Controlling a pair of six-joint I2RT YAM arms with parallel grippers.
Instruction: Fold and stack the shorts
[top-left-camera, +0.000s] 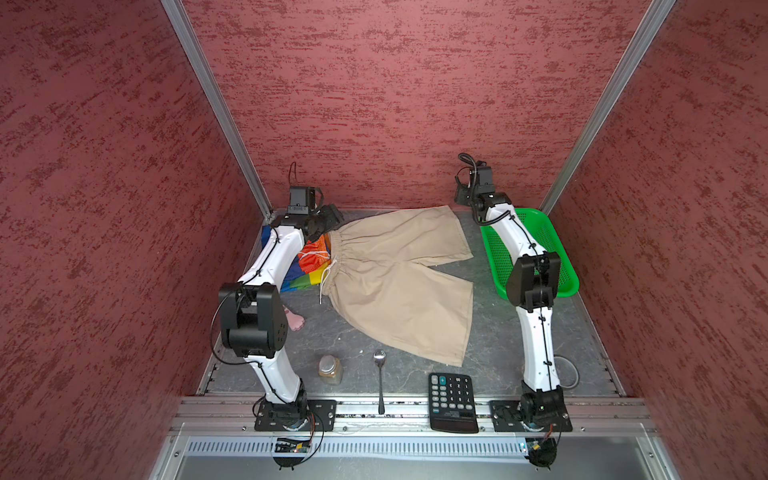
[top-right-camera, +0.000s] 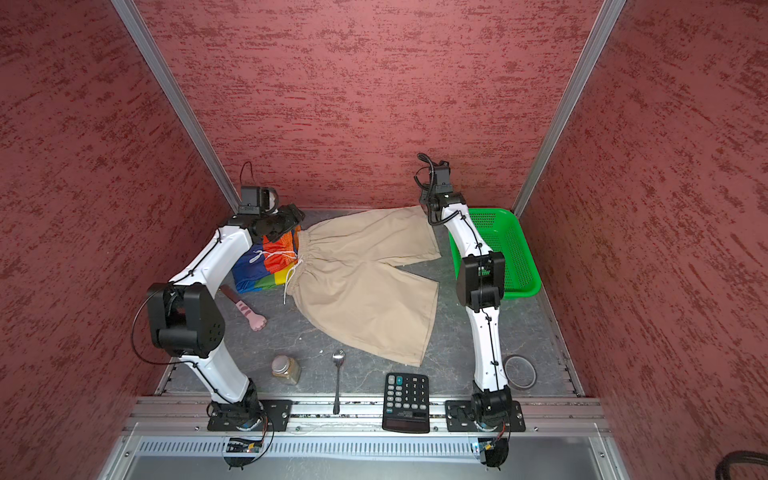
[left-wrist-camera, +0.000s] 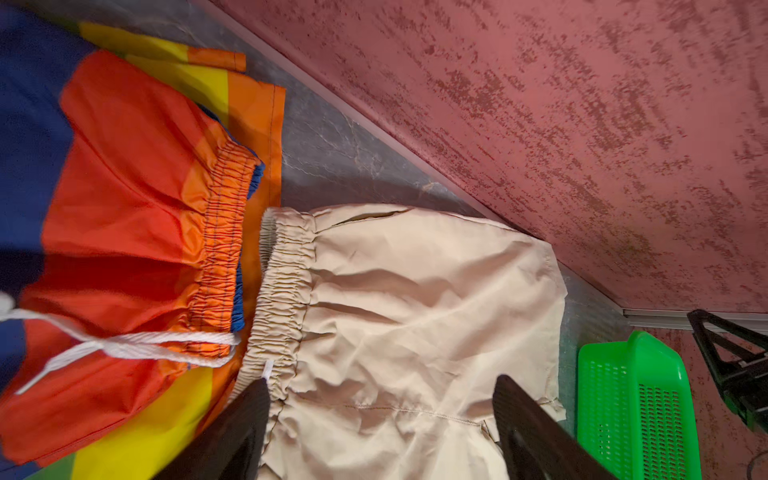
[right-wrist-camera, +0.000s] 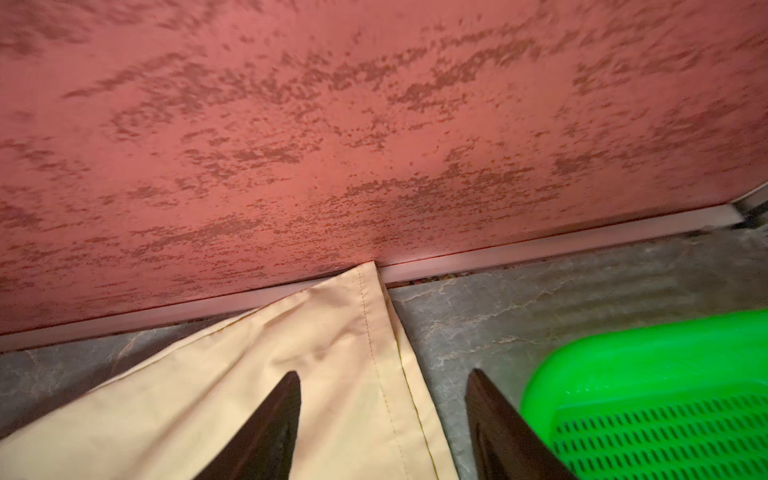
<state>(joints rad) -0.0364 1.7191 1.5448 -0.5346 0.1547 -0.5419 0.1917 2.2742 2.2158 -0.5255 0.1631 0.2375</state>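
The beige shorts (top-left-camera: 399, 286) lie spread flat mid-table (top-left-camera: 494, 332), one leg reaching the far edge, their waistband (top-left-camera: 332, 266) touching the rainbow-striped shorts (top-left-camera: 309, 266) in the far left corner. The left gripper (left-wrist-camera: 382, 380) stands wide open above the waistband and the right gripper (right-wrist-camera: 384, 371) open above a leg hem (right-wrist-camera: 374, 332), both empty; we think the cloth is flattened for folding.

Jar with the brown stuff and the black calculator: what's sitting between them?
A silver metal spoon lies between the clear brown-filled jar and the black calculator; both top views show it.
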